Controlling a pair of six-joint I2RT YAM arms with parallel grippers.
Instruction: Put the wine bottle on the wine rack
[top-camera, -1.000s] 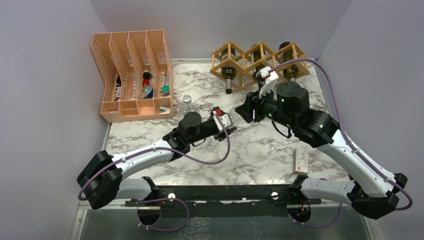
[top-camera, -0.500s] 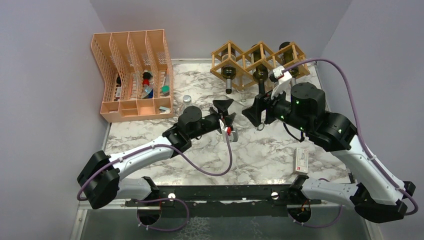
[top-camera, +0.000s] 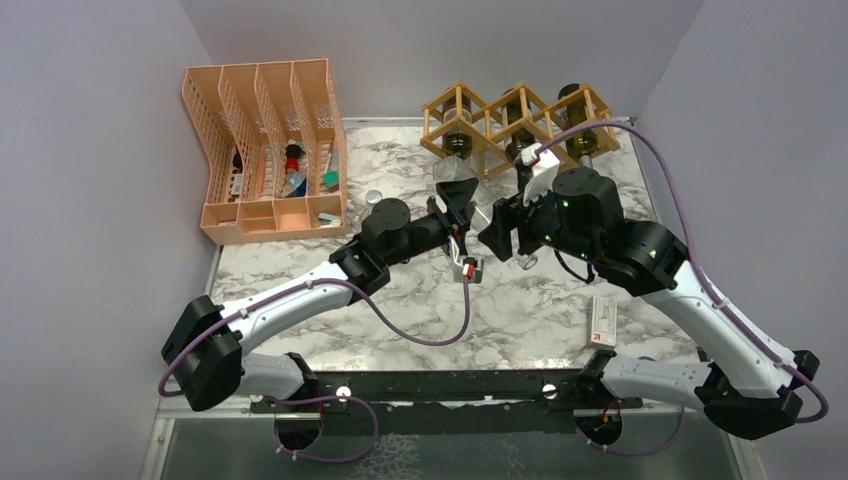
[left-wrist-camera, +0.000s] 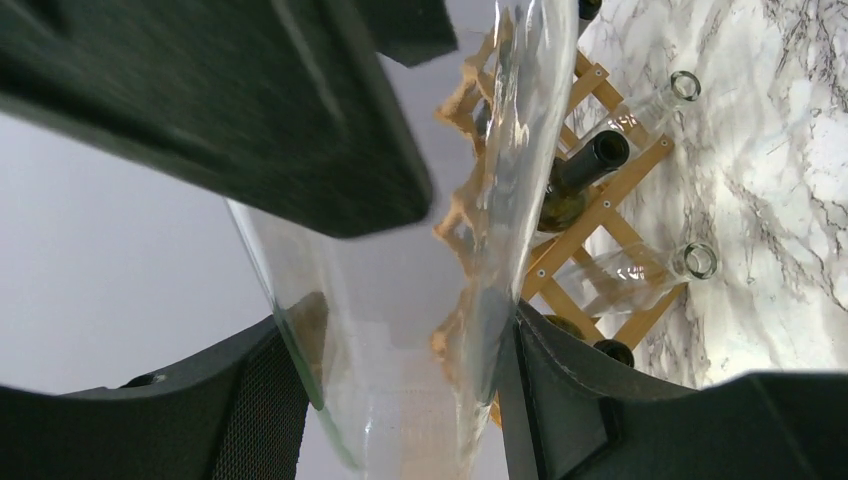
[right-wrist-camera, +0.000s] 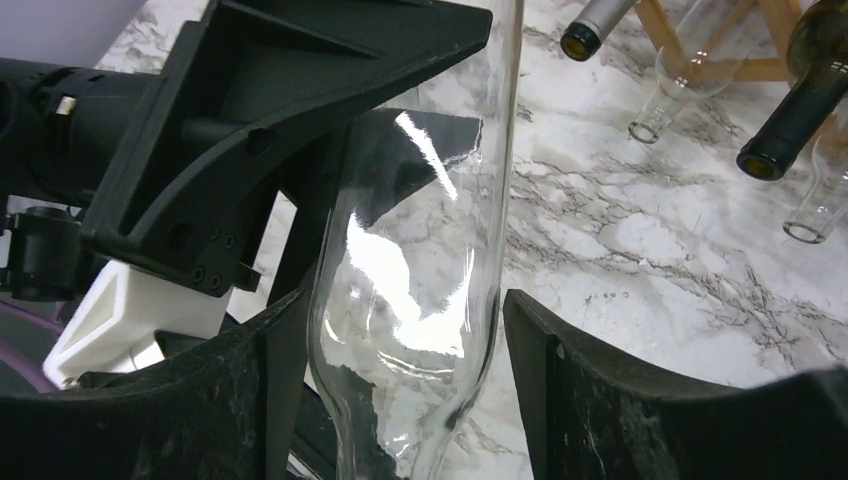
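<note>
A clear glass wine bottle (top-camera: 478, 212) hangs tilted above the table between my two grippers. My left gripper (top-camera: 456, 206) is shut on its body; in the left wrist view (left-wrist-camera: 400, 400) both fingers (left-wrist-camera: 250, 400) press the glass (left-wrist-camera: 400, 330). My right gripper (top-camera: 503, 232) is open around the bottle's shoulder (right-wrist-camera: 410, 300). There its left finger (right-wrist-camera: 280, 390) is at the glass and a gap shows at its right finger. The light wooden wine rack (top-camera: 520, 112) stands at the back with dark and clear bottles in it. It also shows in the left wrist view (left-wrist-camera: 590, 215) and the right wrist view (right-wrist-camera: 770, 40).
A peach mesh file organizer (top-camera: 265, 150) with small items stands at the back left. A small clear bottle (top-camera: 373, 197) stands beside it, mostly hidden behind my left arm. A white box (top-camera: 603, 322) lies at the front right. Bottle necks (right-wrist-camera: 790, 130) stick out of the rack toward me.
My left gripper has risen and moved toward the rack with the bottle, tilting it. My right gripper swung out right, then came back left around the bottle.
</note>
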